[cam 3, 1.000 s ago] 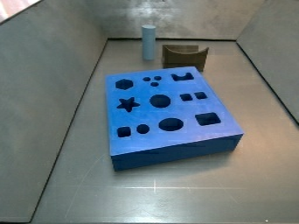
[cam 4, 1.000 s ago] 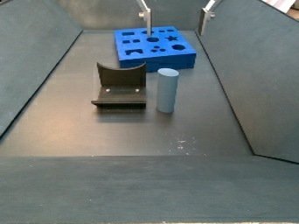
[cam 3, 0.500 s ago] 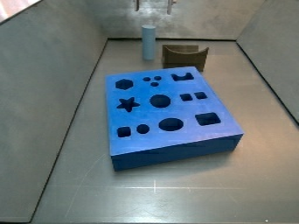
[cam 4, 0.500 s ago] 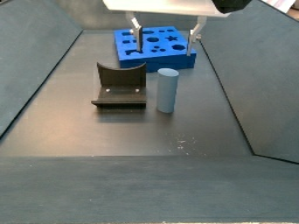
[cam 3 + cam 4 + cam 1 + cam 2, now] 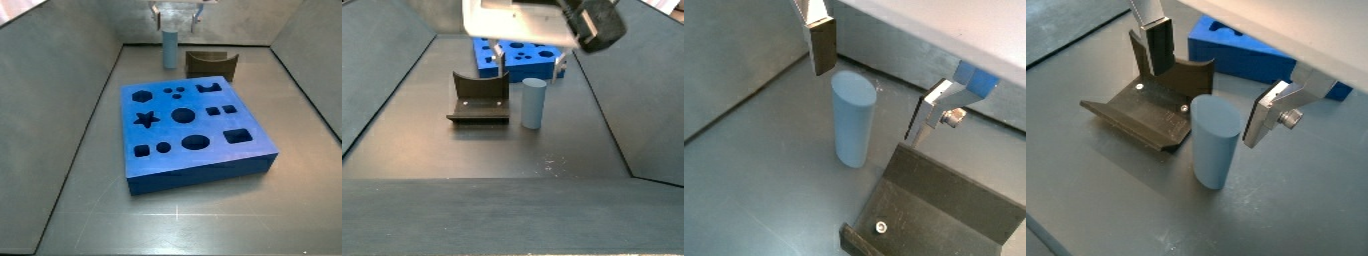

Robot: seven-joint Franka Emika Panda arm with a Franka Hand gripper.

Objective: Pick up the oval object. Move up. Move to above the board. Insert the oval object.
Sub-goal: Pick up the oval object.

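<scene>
Hand point(image 5: 874, 80) poised above the oval object point(image 5: 851, 120), fingers point(image 5: 1157, 45) spread wide to either side of the peg's top, nothing gripped. Wide spread judged to give clearance around the rounded section before closing. No pad touching the peg in either wrist view; gaps visible on both sides.

Oval object point(image 5: 533, 104) upright on the surface point(image 5: 502, 150), just beside the fixture point(image 5: 477, 98), well apart from the board point(image 5: 193, 132). Upright stance judged to suit a straight descent and side grasp, and to match the later vertical insertion into a cut-out.

Board point(image 5: 521, 55) flat on the surface, top face open to approach from above; nothing lying in its cut-outs in a side view.

Hidden or unclear: hand body cut off by the upper frame edge in both side views point(image 5: 177, 17), only lower parts showing. Height of the fingertips relative to the peg's top hard to judge; in a side view the hand overlaps the far part of the board. Board seen only as a blue corner point(image 5: 1240, 55) in the wrist views, oval cut-out not identifiable there. Fixture point(image 5: 211, 63) partly behind the board's far edge region, base plate barely visible there. Peg's foot contact with the surface plain in the wrist views and in a side view.
</scene>
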